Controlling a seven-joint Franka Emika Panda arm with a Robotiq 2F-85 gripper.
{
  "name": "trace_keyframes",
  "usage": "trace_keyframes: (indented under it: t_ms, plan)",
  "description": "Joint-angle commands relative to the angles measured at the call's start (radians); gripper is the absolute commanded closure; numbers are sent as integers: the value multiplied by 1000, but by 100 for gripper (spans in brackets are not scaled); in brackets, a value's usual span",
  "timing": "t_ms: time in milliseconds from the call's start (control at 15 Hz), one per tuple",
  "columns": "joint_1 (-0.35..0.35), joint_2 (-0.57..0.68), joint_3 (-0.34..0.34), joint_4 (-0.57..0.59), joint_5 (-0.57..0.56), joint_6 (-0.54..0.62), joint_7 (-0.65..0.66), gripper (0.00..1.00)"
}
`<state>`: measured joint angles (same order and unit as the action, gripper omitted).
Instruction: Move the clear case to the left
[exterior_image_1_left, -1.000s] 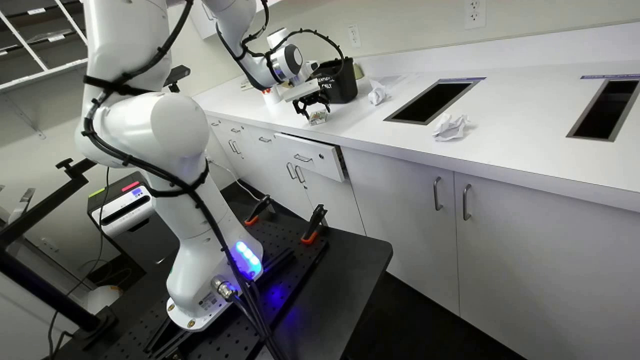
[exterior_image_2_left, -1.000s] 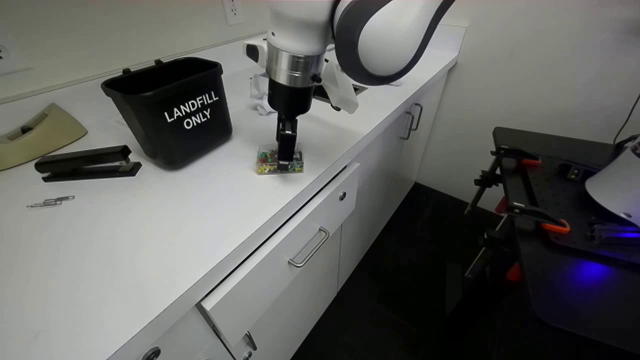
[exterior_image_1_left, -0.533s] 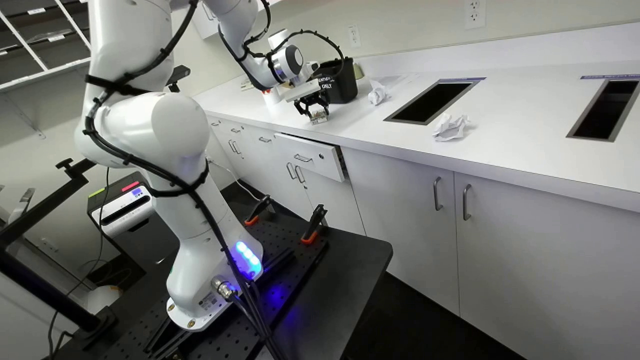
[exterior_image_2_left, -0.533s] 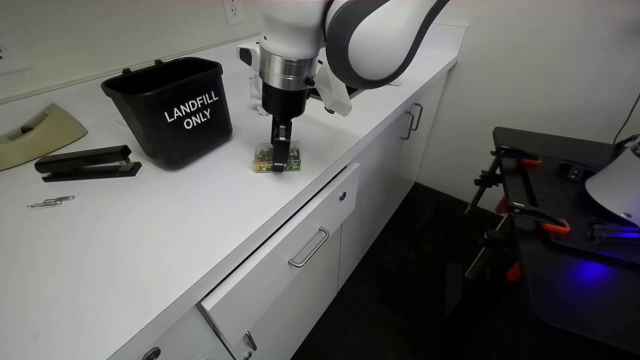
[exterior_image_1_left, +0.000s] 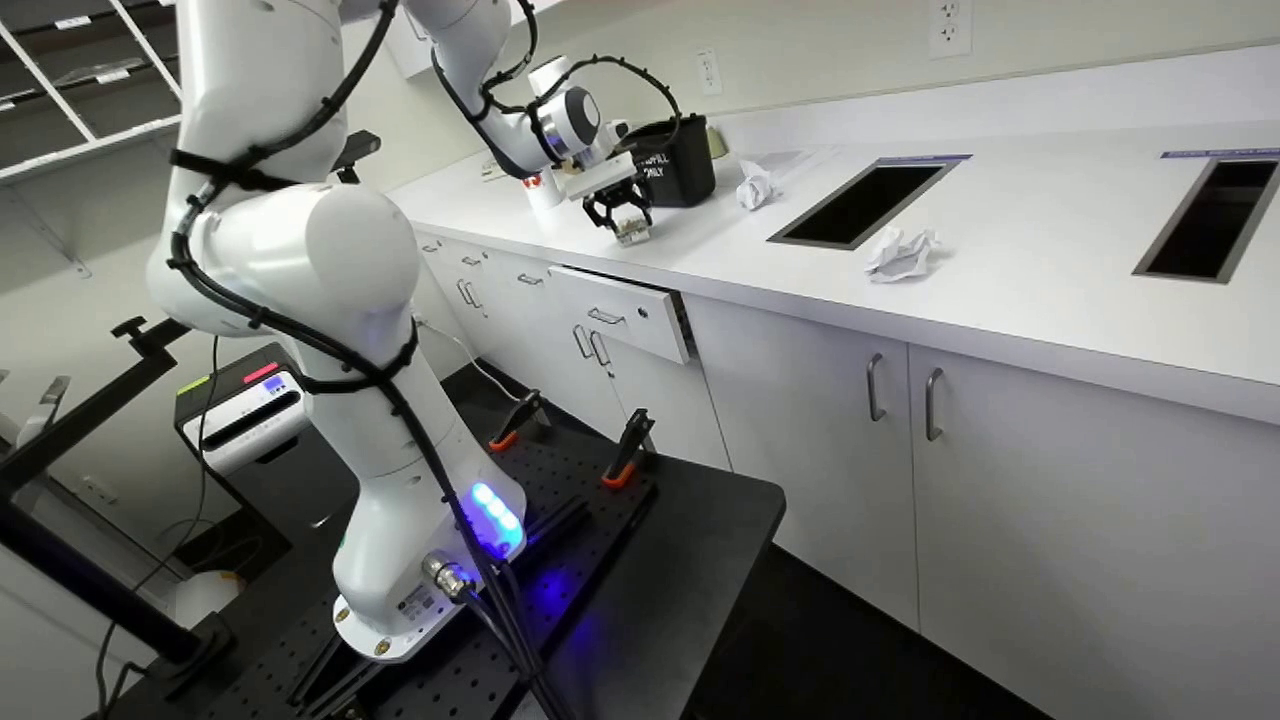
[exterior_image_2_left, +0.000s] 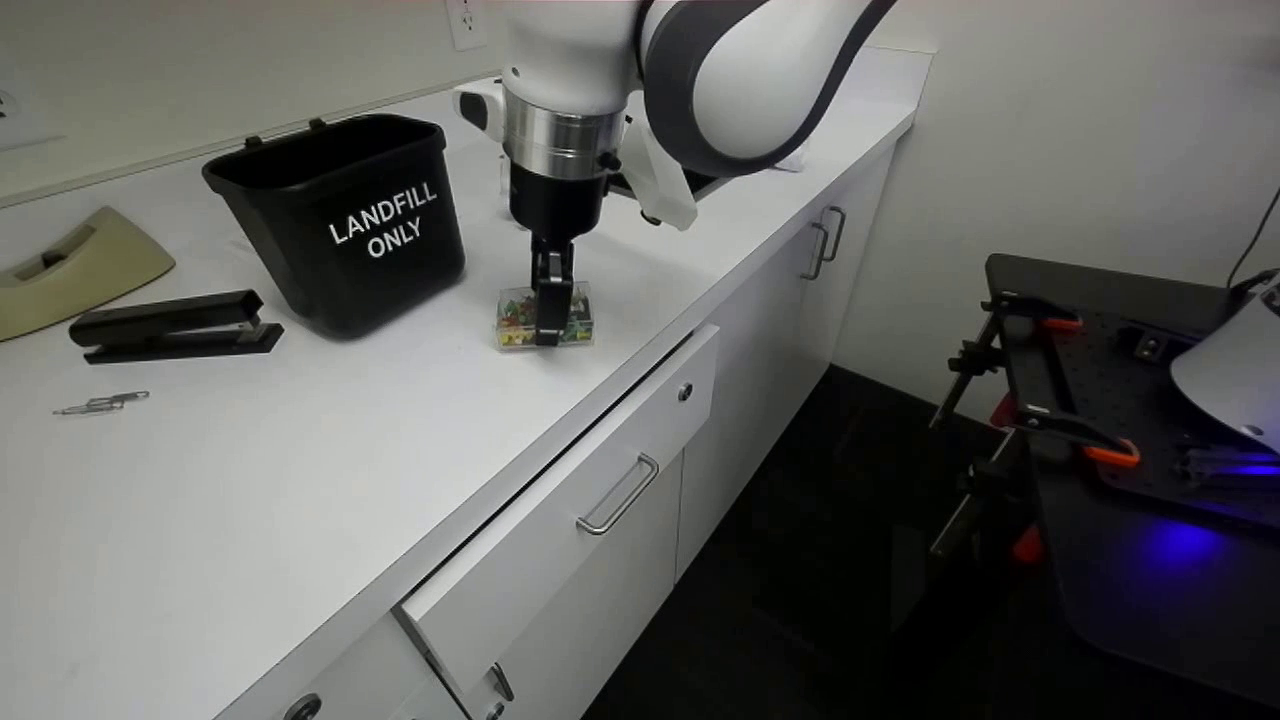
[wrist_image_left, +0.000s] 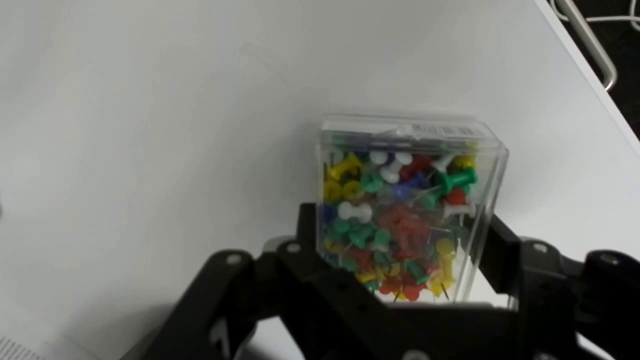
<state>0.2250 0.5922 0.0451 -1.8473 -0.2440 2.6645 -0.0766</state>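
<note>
Bin (exterior_image_2_left: 350, 275), in an exterior view: reads "LANDFILL ONLY" in full, white capitals, two lines.

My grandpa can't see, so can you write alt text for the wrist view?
A clear case of colorful pushpins is held from both sides by a black gripper, with white countertop behind it. A metal handle shows at the top right.

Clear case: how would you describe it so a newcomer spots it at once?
In an exterior view, find the black LANDFILL ONLY bin on the white counter. To its right there is the clear case, held by the gripper. Unlike the opaque black bin and stapler, it is see-through and holds multicoloured push pins.
</note>
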Motion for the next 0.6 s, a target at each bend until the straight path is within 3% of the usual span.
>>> trace_keyframes:
  t_ms: [0, 533]
  plan:
    - [-13, 34, 34, 100, -29, -121, -126, 51]
    - [-9, 197, 103, 409, -65, -319, -441, 51]
